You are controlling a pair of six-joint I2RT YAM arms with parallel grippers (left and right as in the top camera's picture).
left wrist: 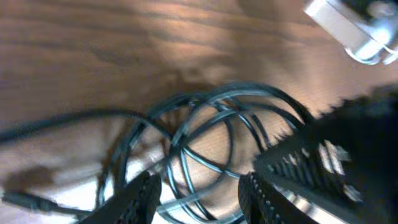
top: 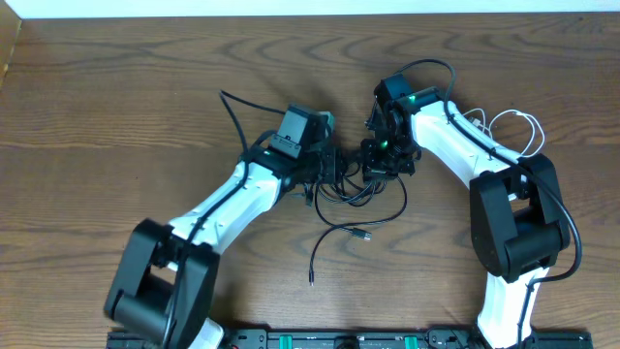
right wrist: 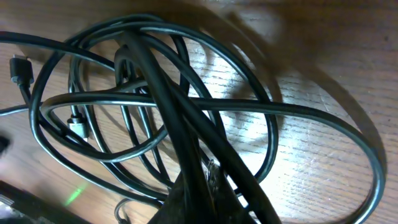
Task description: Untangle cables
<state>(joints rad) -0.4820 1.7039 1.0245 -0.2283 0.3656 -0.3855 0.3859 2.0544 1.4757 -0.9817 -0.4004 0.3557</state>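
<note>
The black cables lie bunched in a knot on the wooden table between my two grippers. My left gripper sits at the knot's left side. In the left wrist view it stands open, and blurred cable loops run across the gap without being clamped. My right gripper is at the knot's right side. In the right wrist view it is shut on thick black strands of the cables that rise out of the knot. One loose strand trails toward the front, ending in a small plug.
A white cable lies curled at the right beside the right arm. Another black cord runs off behind the left arm. A plug end shows at the left of the right wrist view. Bare wooden table surrounds the knot.
</note>
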